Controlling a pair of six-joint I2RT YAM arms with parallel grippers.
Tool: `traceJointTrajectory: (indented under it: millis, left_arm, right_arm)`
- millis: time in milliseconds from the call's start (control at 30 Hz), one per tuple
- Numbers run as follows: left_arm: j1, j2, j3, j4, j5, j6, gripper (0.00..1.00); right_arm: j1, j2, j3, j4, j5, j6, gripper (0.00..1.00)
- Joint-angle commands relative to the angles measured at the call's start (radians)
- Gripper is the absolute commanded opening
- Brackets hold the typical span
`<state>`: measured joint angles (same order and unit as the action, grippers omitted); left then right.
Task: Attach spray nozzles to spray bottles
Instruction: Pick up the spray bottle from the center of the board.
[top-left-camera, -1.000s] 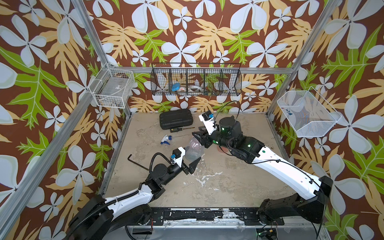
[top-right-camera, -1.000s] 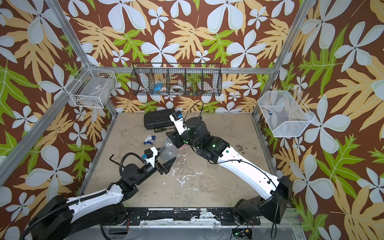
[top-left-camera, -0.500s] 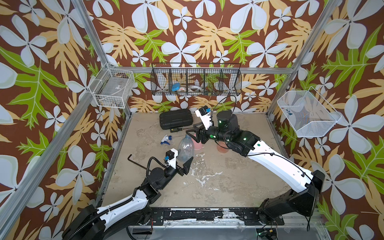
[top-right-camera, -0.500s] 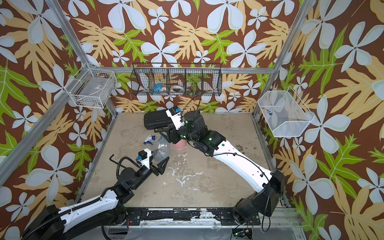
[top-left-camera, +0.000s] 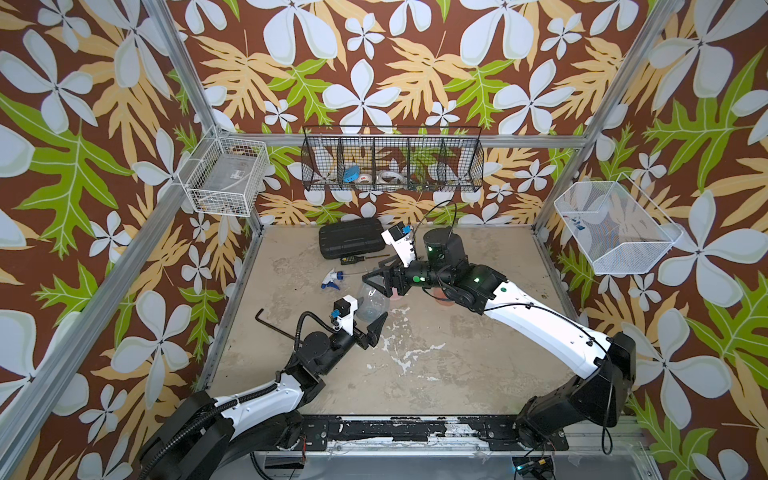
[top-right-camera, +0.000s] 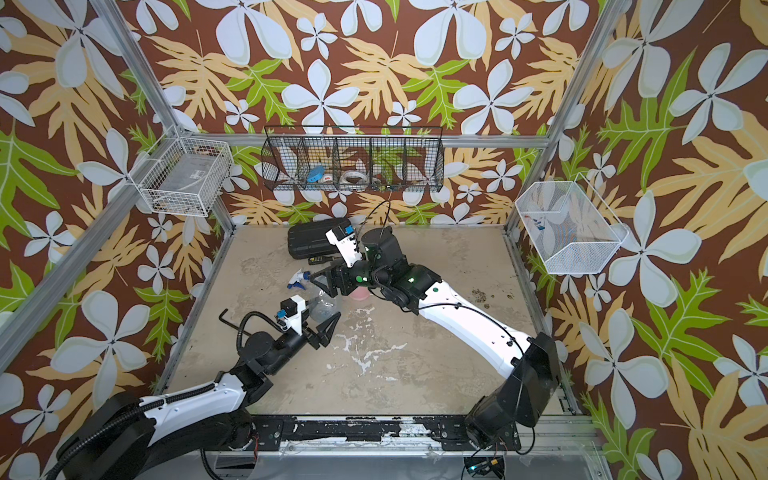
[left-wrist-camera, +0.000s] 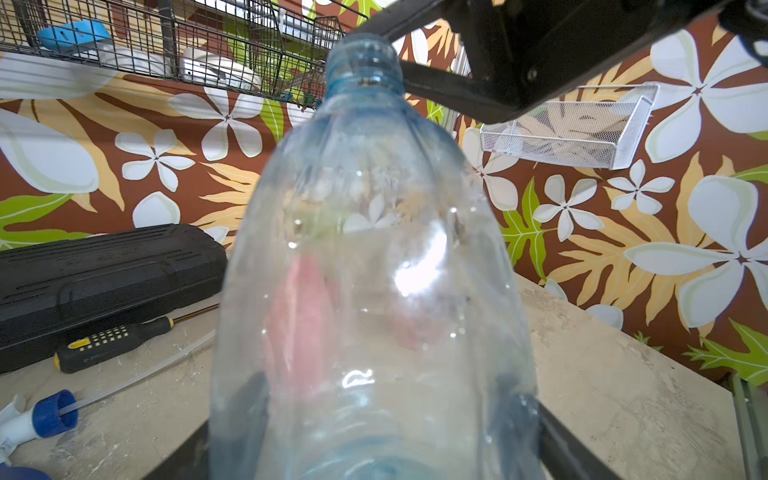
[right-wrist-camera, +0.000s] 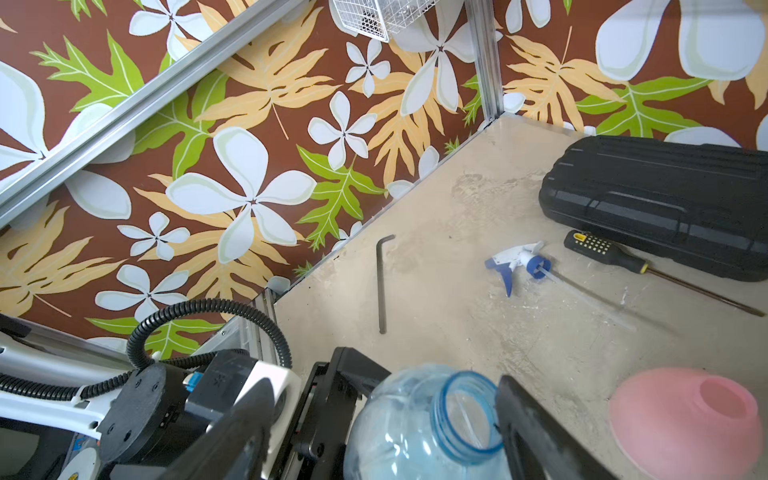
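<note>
Top views both show the change on the right arm: the right gripper (top-left-camera: 374, 274) has spread its jaws and let go of the neck of the clear bottle (top-left-camera: 370, 303), which stands upright between them at mid-frame. The left gripper (top-left-camera: 369, 316) alone clasps the bottle's lower body. I'd judge the right gripper is now free to fetch the white-and-blue nozzle (top-left-camera: 332, 279), which lies on the worktop (top-left-camera: 457, 353) just left of the bottle. The right arm stretches high from lower right; the left arm reaches up from lower left.
</note>
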<state>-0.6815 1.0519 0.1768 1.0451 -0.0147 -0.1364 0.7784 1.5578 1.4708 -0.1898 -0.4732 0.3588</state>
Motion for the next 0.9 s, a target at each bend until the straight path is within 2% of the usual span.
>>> traceJointTrajectory:
  millis: [0,100,300,433,600,867]
  left_arm:
    - [0.009,0.018,0.008,0.106,0.035,-0.006,0.65]
    - [0.017,0.024,0.008,0.12,0.047,-0.01,0.65]
    - [0.024,0.013,-0.002,0.114,0.041,-0.004,0.66]
    - [0.025,0.022,-0.004,0.124,0.055,-0.004,0.65]
    - [0.025,0.029,0.008,0.115,0.053,0.007,0.65]
    - [0.024,0.057,0.034,0.098,0.064,-0.013,0.66]
  right_arm:
    - [0.002,0.017,0.02,0.0,-0.054,0.014,0.83]
    - [0.009,0.027,0.034,-0.005,-0.056,0.016,0.82]
    - [-0.003,0.002,0.054,-0.042,0.085,-0.012,0.83]
    - [-0.027,-0.001,0.049,-0.035,0.152,0.032,0.84]
    - [-0.024,0.038,0.064,-0.04,0.046,0.051,0.83]
    - [0.049,0.037,0.103,-0.074,0.036,0.02,0.82]
